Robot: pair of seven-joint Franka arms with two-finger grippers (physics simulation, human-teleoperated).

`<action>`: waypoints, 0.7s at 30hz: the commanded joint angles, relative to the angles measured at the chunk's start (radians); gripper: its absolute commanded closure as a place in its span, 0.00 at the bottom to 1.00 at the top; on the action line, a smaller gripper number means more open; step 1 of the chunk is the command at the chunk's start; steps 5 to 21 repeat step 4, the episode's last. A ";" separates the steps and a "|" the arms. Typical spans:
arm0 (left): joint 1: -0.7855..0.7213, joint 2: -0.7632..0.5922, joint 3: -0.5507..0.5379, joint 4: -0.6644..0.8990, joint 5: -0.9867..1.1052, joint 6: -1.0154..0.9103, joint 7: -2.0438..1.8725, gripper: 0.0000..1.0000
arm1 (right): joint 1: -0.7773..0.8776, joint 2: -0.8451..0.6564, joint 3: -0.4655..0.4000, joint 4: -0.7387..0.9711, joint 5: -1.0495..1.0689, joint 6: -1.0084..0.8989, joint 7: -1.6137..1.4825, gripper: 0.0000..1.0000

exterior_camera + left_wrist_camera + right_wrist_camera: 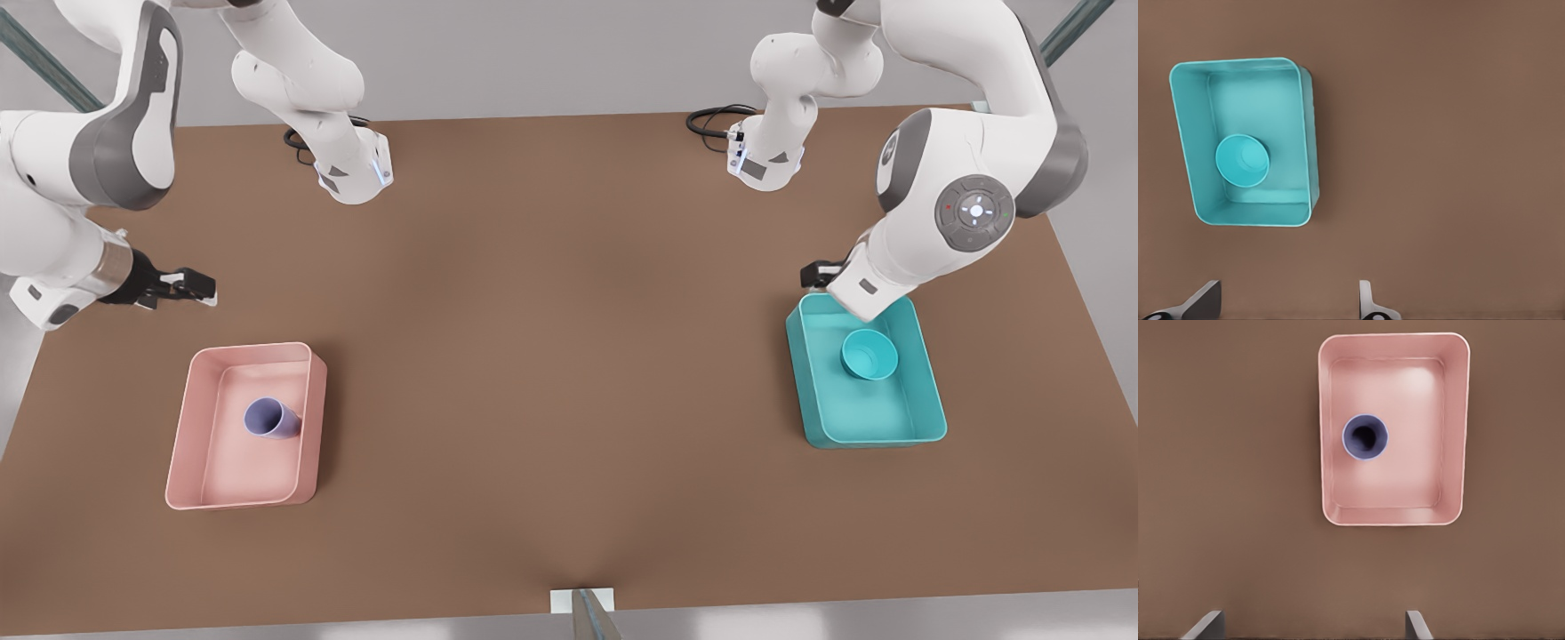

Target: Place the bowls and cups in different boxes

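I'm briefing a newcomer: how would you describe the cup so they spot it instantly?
Start at the brown table, then find the pale pink box on the front view's left. Standing inside it is the lavender cup, small and tapered. The teal bowl, wider and shallower, sits in the teal box on the other side.

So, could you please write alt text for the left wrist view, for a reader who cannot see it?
A small teal bowl sits upright inside a teal box on a brown table, seen from directly above. The bowl lies near one long wall of the box. The left hand hangs above bare table beside the box, its fingers open and empty.
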 commanded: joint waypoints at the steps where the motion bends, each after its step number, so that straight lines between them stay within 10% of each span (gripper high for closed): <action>1: 0.003 -0.001 0.000 -0.001 -0.001 -0.014 0.069 0.00 | 0.005 -0.011 -0.017 -0.008 0.000 -0.057 0.088 0.00; 21: 0.006 0.000 0.001 -0.001 0.000 -0.013 0.069 0.00 | 0.011 -0.009 -0.025 -0.006 0.000 -0.059 0.088 0.00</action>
